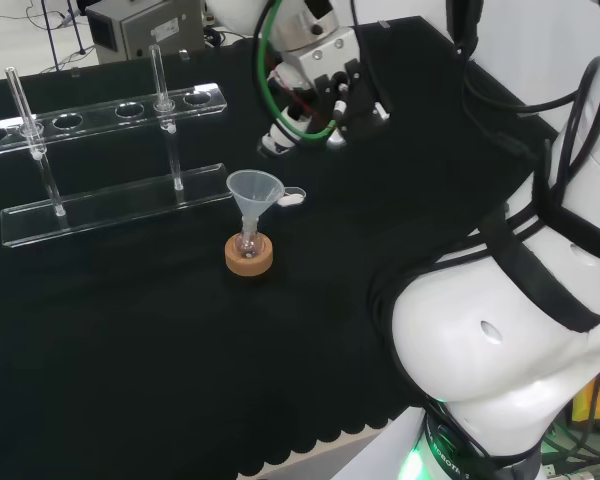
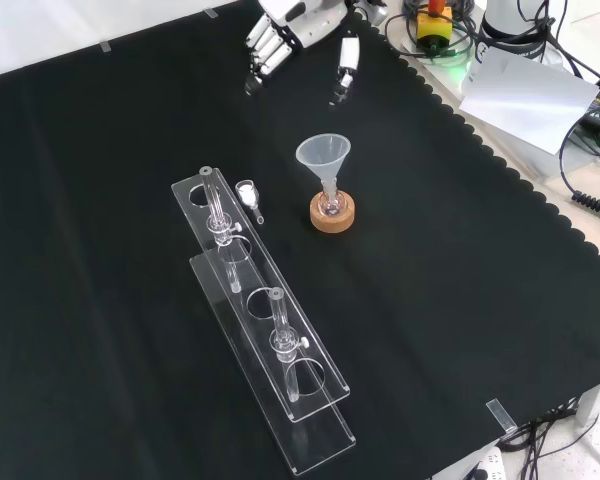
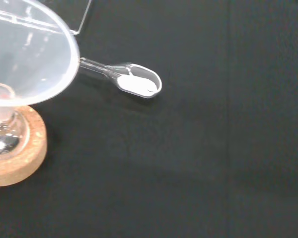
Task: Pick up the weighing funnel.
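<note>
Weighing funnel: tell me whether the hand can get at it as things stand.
Probably yes. The weighing funnel lies uncovered on the cloth, and the hand hangs open above the cloth beyond it. The funnel and the clear rack stand close on either side, so room looks tight.

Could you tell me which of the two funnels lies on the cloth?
The small weighing funnel; the big funnel stands mouth up in its flask.

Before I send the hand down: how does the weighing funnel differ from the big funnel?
The funnel stands upright, stem in a flask on a cork ring; the weighing funnel lies flat on the cloth. The funnel is a wide cone, far larger; the weighing funnel is a small scoop holding something white. Both are clear.
</note>
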Controlling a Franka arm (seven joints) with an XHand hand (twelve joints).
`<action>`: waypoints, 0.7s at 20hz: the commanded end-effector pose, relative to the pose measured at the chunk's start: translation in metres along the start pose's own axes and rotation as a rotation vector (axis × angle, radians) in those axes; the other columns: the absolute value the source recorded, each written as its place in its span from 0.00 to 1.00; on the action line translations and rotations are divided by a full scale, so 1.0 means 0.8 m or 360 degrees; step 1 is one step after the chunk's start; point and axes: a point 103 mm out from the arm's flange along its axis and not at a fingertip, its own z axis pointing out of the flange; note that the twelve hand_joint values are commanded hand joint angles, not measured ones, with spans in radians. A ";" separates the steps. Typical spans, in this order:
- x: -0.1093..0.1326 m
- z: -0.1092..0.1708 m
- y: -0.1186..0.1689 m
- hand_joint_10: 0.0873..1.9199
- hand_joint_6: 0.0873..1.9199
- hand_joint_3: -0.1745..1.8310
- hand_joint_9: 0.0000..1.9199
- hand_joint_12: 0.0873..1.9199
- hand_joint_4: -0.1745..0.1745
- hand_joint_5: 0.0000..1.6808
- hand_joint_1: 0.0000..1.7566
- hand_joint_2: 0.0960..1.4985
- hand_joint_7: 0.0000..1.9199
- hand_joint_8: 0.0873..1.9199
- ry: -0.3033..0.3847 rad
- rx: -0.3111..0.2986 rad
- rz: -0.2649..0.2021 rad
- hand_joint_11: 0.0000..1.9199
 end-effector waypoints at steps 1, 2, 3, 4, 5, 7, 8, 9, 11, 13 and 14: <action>-0.040 0.017 0.006 0.28 0.00 0.30 0.29 0.68 0.38 0.19 0.30 0.43 0.19 0.32 0.0098 -0.0020 0.0034 0.24; -0.045 0.019 0.008 0.28 0.00 0.30 0.29 0.68 0.37 0.19 0.30 0.43 0.19 0.32 0.0106 -0.0024 0.0033 0.24; -0.051 0.021 0.010 0.28 0.00 0.30 0.29 0.68 0.37 0.19 0.30 0.43 0.19 0.32 0.0114 -0.0031 0.0032 0.24; -0.056 0.022 0.013 0.28 0.00 0.30 0.29 0.68 0.37 0.19 0.30 0.43 0.19 0.32 0.0118 -0.0035 0.0031 0.25; -0.061 0.024 0.016 0.28 0.00 0.30 0.30 0.68 0.37 0.19 0.30 0.43 0.20 0.32 0.0120 -0.0038 0.0029 0.25; -0.070 0.028 0.024 0.28 0.00 0.30 0.30 0.68 0.37 0.20 0.30 0.43 0.20 0.32 0.0125 -0.0033 0.0029 0.25; -0.073 0.030 0.027 0.28 0.00 0.30 0.31 0.68 0.37 0.20 0.31 0.43 0.21 0.32 0.0128 -0.0030 0.0029 0.25; -0.075 0.033 0.032 0.27 0.00 0.31 0.31 0.67 0.36 0.21 0.33 0.44 0.21 0.32 0.0133 -0.0027 0.0028 0.26; -0.078 0.039 0.042 0.27 0.00 0.32 0.33 0.67 0.36 0.22 0.36 0.44 0.23 0.31 0.0131 -0.0027 0.0018 0.27; -0.079 0.046 0.054 0.26 0.00 0.33 0.34 0.66 0.37 0.23 0.38 0.43 0.24 0.31 0.0128 -0.0024 0.0007 0.27; -0.078 0.050 0.060 0.25 0.00 0.33 0.35 0.66 0.37 0.24 0.39 0.43 0.25 0.31 0.0131 -0.0025 0.0002 0.28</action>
